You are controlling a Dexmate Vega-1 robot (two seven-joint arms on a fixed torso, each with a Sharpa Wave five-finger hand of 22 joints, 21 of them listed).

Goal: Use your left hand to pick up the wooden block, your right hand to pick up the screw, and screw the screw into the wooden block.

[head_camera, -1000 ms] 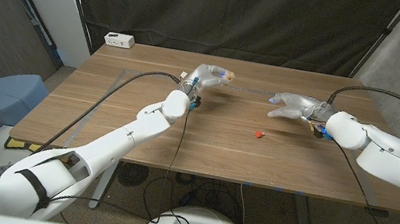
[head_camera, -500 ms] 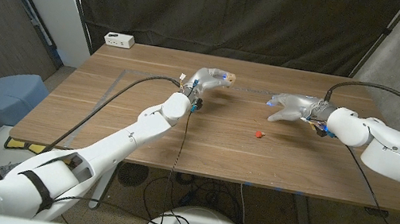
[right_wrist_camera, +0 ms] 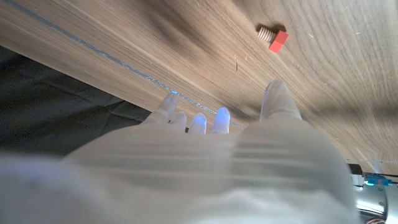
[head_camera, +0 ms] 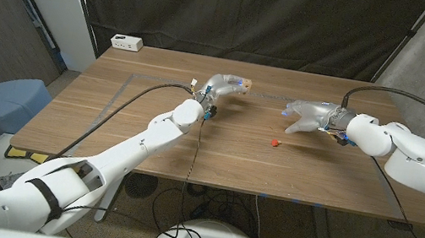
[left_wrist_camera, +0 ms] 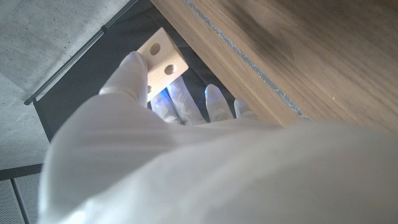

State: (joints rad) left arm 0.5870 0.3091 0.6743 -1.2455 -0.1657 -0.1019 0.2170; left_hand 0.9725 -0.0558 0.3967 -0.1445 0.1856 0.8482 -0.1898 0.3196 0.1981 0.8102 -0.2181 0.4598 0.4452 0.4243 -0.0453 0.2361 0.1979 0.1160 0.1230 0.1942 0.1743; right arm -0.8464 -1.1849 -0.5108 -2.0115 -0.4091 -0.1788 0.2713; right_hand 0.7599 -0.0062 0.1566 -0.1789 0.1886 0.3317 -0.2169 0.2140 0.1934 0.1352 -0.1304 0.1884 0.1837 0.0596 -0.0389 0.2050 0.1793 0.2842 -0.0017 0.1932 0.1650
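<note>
My left hand (head_camera: 227, 84) holds the pale wooden block (head_camera: 244, 82) above the table's far middle; in the left wrist view the block (left_wrist_camera: 161, 57), with round holes in its face, is pinched between the thumb and fingers of my left hand (left_wrist_camera: 168, 124). The screw (head_camera: 274, 142), with a red head and a pale threaded shaft, lies on the table; in the right wrist view the screw (right_wrist_camera: 273, 37) lies loose on the wood beyond my fingertips. My right hand (head_camera: 306, 114) hovers just behind and to the right of the screw, fingers spread, holding nothing.
A white power strip (head_camera: 126, 41) lies at the table's (head_camera: 149, 143) far left corner. A strip of clear tape (head_camera: 118, 91) runs along the left side. A black curtain hangs behind the table. A blue bin (head_camera: 5, 103) stands on the floor at left.
My right hand has shifted slightly left toward the screw. My left hand with the block has edged a little to the right.
</note>
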